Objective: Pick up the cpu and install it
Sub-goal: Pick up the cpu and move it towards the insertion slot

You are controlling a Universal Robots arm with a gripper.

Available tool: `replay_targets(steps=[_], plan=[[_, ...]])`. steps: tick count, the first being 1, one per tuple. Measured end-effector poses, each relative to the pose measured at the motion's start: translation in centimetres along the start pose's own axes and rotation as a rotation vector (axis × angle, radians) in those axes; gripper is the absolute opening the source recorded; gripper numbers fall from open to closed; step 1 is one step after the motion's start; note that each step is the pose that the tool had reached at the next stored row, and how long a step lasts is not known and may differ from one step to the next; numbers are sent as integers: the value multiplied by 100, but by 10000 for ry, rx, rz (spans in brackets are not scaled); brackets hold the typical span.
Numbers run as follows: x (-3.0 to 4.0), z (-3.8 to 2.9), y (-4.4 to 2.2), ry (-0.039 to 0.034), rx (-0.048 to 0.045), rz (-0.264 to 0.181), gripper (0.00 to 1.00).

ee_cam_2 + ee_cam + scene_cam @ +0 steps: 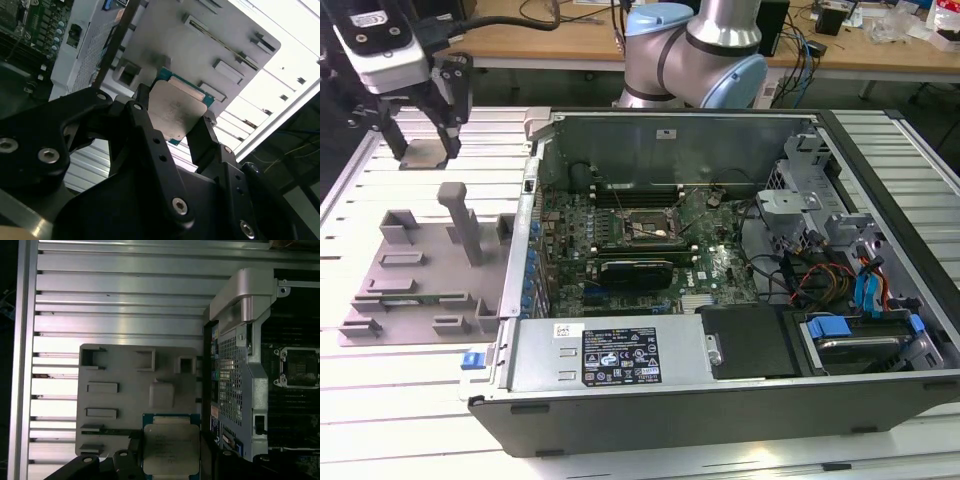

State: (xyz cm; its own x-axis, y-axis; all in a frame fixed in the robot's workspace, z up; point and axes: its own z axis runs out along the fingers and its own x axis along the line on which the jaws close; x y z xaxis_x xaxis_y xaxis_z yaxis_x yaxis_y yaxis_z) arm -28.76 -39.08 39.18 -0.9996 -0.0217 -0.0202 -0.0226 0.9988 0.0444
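In the second wrist view the lower corner of the cpu shows between the black links of the gripper [172, 120], and its two flanks vanish behind the fingers [141, 114]. In the first wrist view the picture's edge cuts off the near edge of the chip. From the exterior view it is no more than a small pale slab between the finger ends, hard to make out.

The cpu sits right between the two fingers, pinched on opposite sides, with its silvery lid facing both wrist cameras and a strip of green board showing along one edge. It is held in the air above the grey tray [125, 405], at the tray's far end in the exterior view and clear of its surface. The tray lies on the slatted aluminium table [380, 400], just beside the open computer case [720, 400], on the exterior view's left.

Count: one cpu, one gripper with two fingers, one grey tray with one tall upright post [460, 215], one computer case, and one dark square socket [645, 228] on the motherboard [720, 265], well apart from the chip
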Motion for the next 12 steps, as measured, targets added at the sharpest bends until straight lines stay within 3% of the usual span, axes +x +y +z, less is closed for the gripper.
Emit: replay_targets(steps=[9,11,12], plan=[[-246,5,-6,-1,0,0,55],[-318,7,-8,-1,-1,-1,55],[-388,8,-9,-1,0,0,55]])
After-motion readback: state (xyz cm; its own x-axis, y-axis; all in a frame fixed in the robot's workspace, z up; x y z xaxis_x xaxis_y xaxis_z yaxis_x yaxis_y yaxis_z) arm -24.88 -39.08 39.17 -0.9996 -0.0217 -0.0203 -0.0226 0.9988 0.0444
